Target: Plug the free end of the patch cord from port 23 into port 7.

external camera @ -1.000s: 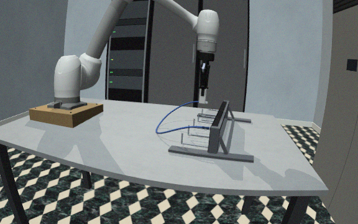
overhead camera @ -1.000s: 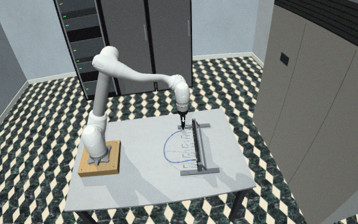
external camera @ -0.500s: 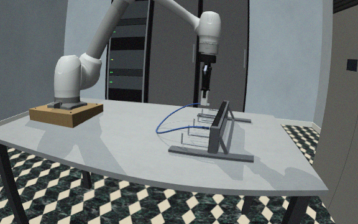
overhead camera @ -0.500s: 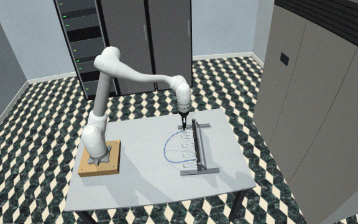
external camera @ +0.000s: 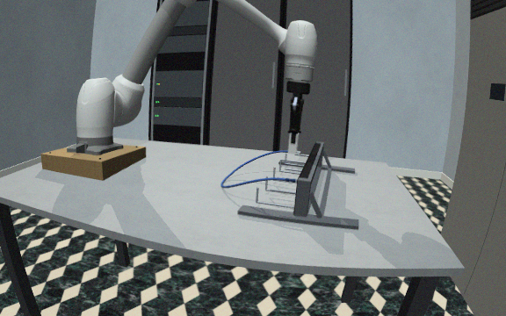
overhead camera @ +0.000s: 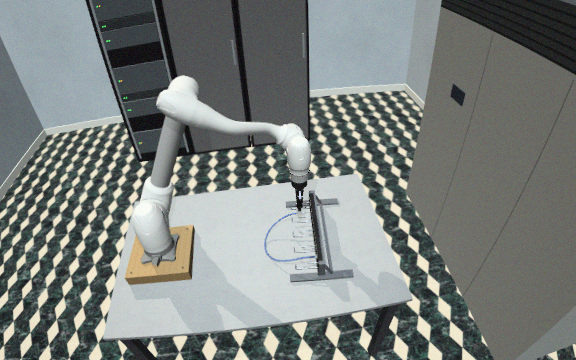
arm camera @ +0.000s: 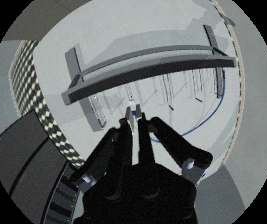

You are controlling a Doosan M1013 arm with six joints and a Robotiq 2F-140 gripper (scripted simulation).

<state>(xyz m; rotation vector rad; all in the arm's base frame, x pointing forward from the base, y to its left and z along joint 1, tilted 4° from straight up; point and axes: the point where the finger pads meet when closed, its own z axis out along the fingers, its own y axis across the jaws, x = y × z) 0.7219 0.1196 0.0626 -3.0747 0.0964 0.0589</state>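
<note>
With fingers pinching the clear plug of the thin blue patch cord [overhead camera: 266, 240] [external camera: 235, 170] [arm camera: 204, 123], just left of the long dark-grey patch rack [overhead camera: 317, 230] [external camera: 309, 164] [arm camera: 149, 73] near its far end, best to align latch up, then push gently and straight.

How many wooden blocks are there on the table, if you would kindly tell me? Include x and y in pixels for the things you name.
1: the block [overhead camera: 187, 250] [external camera: 73, 167] under the arm's base. Another small one might be hidden behind the arm or rack.
</note>
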